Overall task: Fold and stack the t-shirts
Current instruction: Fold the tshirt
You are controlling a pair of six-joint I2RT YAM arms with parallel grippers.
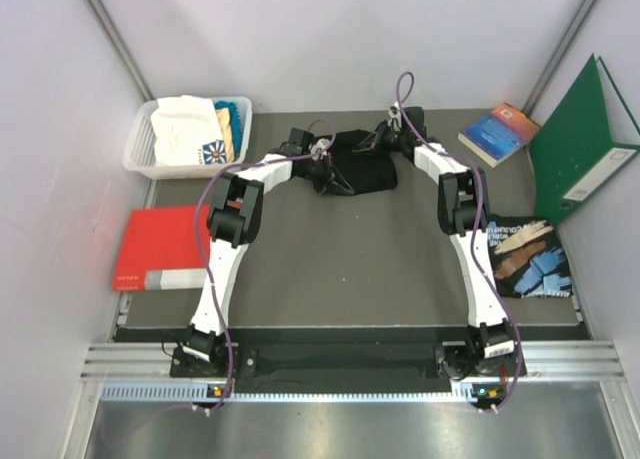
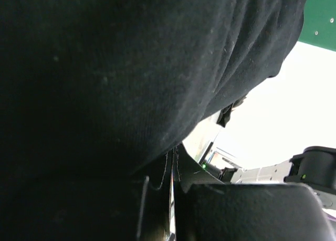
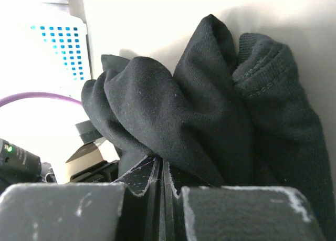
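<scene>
The middle of the mat (image 1: 350, 269) lies bare between the left arm (image 1: 222, 259) and the right arm (image 1: 478, 269), from the centre down to 6 o'clock; this is the widest room to pass. At 12 o'clock the bunched black t-shirt (image 1: 362, 169) blocks the far edge, pinched between the left gripper (image 1: 318, 164) and the right gripper (image 1: 388, 131). A basket (image 1: 138, 151) of shirts (image 1: 185, 129) fills 10 o'clock, and a red book (image 1: 160, 241) fills 9 o'clock. A blue book (image 1: 497, 133) lies at 1 o'clock and a green folder (image 1: 580, 144) leans at 2. A magazine (image 1: 530, 259) covers 4 o'clock, just beside the right arm.
</scene>
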